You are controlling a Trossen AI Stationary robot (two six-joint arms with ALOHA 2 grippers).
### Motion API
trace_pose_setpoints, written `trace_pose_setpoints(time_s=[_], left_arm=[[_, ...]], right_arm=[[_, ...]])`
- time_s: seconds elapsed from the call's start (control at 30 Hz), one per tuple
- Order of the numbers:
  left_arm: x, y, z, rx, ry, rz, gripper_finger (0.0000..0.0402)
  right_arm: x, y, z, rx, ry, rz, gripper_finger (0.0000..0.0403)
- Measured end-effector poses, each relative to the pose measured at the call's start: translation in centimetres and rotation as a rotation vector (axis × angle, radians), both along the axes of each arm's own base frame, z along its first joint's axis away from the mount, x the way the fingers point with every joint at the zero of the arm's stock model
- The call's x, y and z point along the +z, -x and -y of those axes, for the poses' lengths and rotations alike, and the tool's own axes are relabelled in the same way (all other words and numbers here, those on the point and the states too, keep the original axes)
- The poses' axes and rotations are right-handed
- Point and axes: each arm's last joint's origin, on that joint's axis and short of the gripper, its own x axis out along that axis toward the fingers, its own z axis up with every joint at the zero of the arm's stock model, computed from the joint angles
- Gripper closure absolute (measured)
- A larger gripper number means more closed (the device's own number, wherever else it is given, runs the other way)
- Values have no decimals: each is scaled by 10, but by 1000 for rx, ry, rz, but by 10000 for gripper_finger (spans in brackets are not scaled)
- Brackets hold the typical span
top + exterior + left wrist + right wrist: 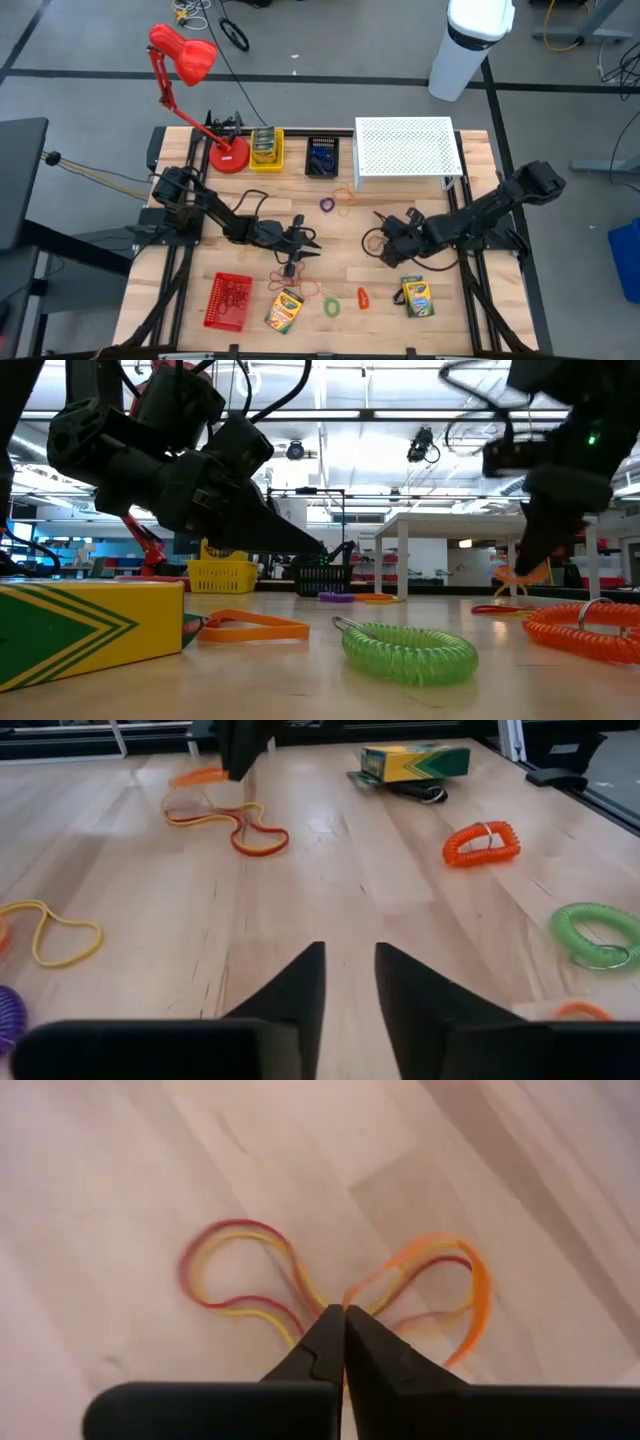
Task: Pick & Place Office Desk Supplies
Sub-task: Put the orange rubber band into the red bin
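Note:
My right gripper is shut on an orange rubber band at mid-table. My left gripper stands open just above the bare wood left of centre, pointing toward the right arm, with nothing between its fingers. Two yellow-and-green crayon boxes lie flat near the front edge. Between them lie a green coil loop and an orange coil loop. A purple loop and another rubber band lie farther back. My right gripper pinches the orange rubber band between its two fingertips. The fingers come from above, slanting down. The orange loop rises toward the fingers; the red-yellow loop lies slack on the table.
A red mesh tray sits at the front left. Along the far edge stand a red desk lamp, a yellow basket, a black basket and a white perforated riser. Bare wood lies between the two grippers.

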Motion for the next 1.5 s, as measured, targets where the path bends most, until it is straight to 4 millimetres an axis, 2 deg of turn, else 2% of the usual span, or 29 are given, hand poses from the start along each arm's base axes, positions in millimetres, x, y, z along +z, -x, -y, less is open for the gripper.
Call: trace_pose_setpoints(time_s=[0.13,0.27,0.4,0.57,0.83,1.03,1.1,1.2,1.3,1.43,1.5], left_arm=[[0,0,0,-7,-23,3,271],[4,-1,3,-18,-36,42,267],[11,-4,14,-46,-103,97,266],[17,-8,29,-52,-179,126,249],[28,-21,39,1,-276,140,178],[29,-34,44,-31,-317,131,154],[25,-37,45,-39,-325,119,160],[22,-42,47,-39,-339,117,194],[23,-45,49,-49,-343,128,255],[27,-45,53,-53,-345,150,361],[28,-45,53,-52,-342,160,388]], right_arm=[[13,-6,-12,75,47,70,394],[18,-15,-27,235,74,175,397],[21,-24,-36,383,64,307,392],[19,-34,-40,542,61,461,399],[11,-56,-44,743,-4,618,399],[5,-66,-44,794,-4,666,401],[6,-66,-45,800,3,679,400],[8,-67,-45,809,-7,707,399],[8,-67,-46,818,-16,712,399],[8,-67,-46,821,-14,712,398],[8,-67,-46,822,-15,710,398]])
